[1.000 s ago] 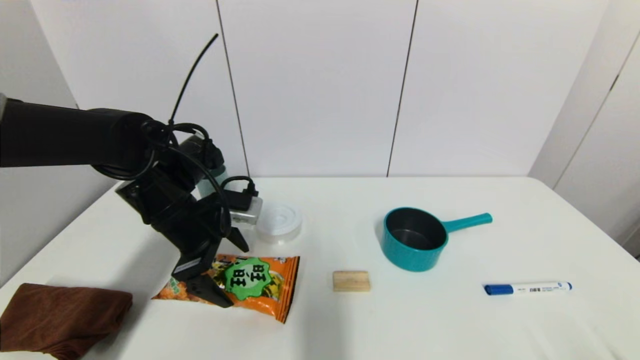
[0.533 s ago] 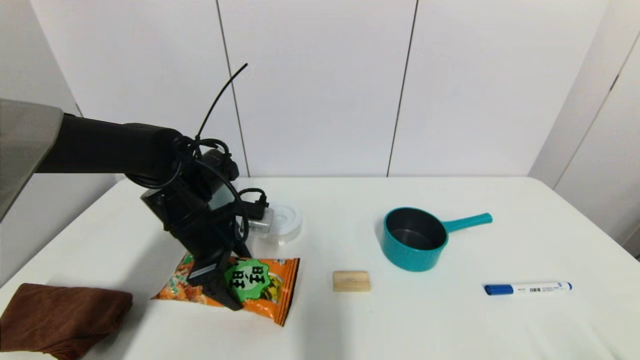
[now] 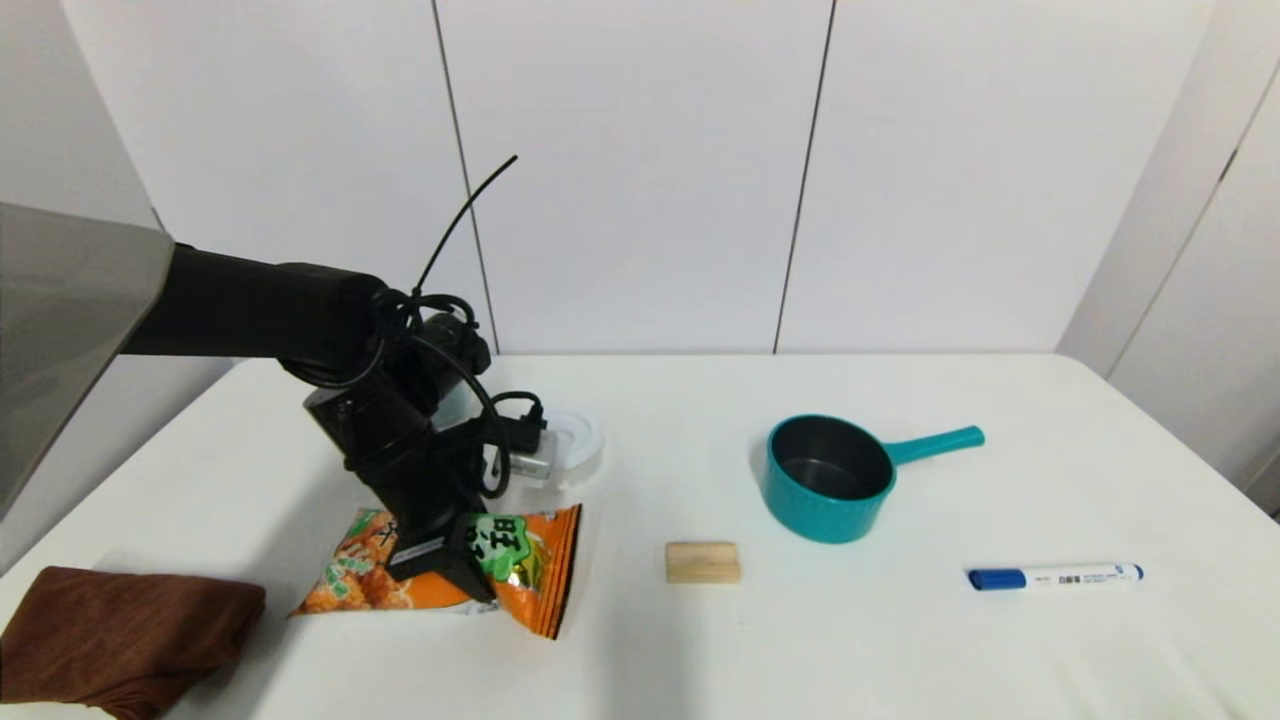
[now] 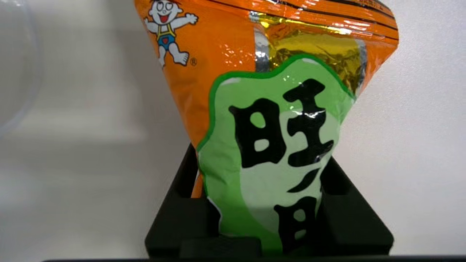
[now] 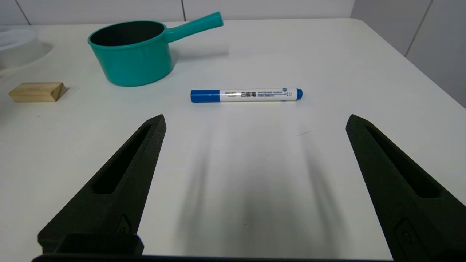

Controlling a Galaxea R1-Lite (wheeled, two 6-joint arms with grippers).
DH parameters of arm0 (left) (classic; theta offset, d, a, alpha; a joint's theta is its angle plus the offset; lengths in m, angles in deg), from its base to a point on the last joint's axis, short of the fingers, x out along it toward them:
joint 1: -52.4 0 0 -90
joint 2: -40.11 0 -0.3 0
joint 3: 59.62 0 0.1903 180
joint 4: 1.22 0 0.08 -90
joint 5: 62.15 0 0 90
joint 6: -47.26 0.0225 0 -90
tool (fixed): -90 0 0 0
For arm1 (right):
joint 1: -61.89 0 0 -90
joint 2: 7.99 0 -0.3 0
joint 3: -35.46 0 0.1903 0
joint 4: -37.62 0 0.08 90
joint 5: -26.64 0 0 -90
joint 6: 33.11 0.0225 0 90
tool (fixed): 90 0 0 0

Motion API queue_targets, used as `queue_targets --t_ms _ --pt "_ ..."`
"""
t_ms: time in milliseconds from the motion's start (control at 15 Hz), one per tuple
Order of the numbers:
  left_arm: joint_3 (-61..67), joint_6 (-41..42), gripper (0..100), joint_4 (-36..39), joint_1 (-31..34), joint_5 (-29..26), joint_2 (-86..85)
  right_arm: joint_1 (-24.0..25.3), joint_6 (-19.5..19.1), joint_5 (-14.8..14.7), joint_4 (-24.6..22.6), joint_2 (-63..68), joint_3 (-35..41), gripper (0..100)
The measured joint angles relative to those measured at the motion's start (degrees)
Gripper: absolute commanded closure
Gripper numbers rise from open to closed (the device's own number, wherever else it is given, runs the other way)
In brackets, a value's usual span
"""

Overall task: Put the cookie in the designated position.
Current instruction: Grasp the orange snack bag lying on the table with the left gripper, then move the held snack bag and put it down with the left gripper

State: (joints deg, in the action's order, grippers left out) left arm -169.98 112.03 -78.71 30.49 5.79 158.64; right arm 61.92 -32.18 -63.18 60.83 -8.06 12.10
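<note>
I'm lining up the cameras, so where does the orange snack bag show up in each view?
Head view: the cookie lies at lower left, under the left end effector.
Left wrist view: fills the centre, pinched between the fingers.
Right wrist view: not in it.
Shared landmark: the clear round lid.

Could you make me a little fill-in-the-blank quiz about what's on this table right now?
1. The left pincer is pinching the ____ snack bag.
2. The pot with the handle is coloured ____.
3. The marker has a ____ cap.
4. The right pincer is ____, holding nothing.

Answers: orange; teal; blue; open
</note>
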Motion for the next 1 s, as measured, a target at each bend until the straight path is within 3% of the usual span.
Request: queue_targets --t_ms 467,800,1000 --pt "-4.3 -4.0 100 0.1 0.0 -1.3 -2.2 0.0 0.0 0.0 0.0 0.0 0.0 0" --pt "-14.7 -13.4 100 0.8 0.2 -3.9 -4.3 0.0 0.0 0.0 0.0 0.0 0.0 0" --pt "-24.0 -21.5 100 6.1 -0.5 -4.1 -3.2 0.0 0.0 0.0 0.0 0.0 0.0 0"
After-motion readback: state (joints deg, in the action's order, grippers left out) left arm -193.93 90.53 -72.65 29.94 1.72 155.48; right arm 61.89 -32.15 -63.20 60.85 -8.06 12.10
